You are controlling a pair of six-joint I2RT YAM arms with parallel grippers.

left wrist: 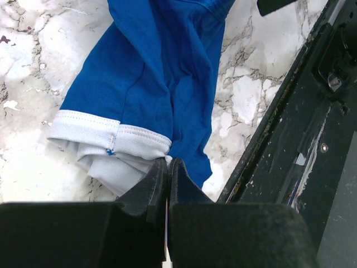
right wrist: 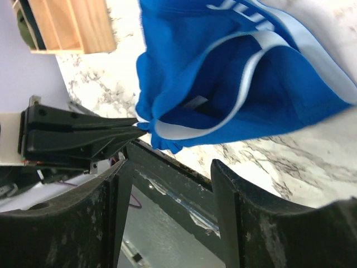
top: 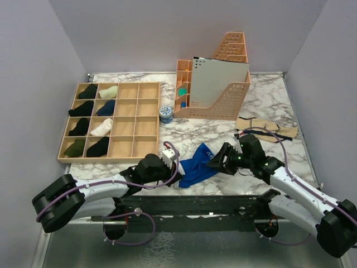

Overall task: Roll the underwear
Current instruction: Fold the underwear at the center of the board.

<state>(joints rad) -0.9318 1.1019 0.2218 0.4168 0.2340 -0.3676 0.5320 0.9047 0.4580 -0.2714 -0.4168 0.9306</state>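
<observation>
Our left pincer [left wrist: 168, 167] is pressed fully shut on a corner of the blue underwear [left wrist: 162, 67], at the white-stitched hem of a leg opening. Our right pincer [right wrist: 170, 167] stands open with nothing between its jaws, just beside the waistband side of the garment. We find the underwear lying crumpled close to the near edge of the marble bench [top: 268, 106], between the two arms, its waistband [right wrist: 312, 50] gaping. We judge the step in hand to be spreading the garment flat before any rolling. To do it well, we would have the right pincer take the waistband at its edge, then draw the two grips gently apart along the bench so the folds pull out without the hem slipping from the left grip. We would hold the cloth low and away from the dark rail [left wrist: 290, 111] just beside it, since a loose end could drop over the bench edge. As for writing, white letters [right wrist: 231, 8] run along the waistband and are cut off by the frame; we read what looks like "JU" and no more. A small pale label [right wrist: 195, 103] inside the garment is too small to read.
</observation>
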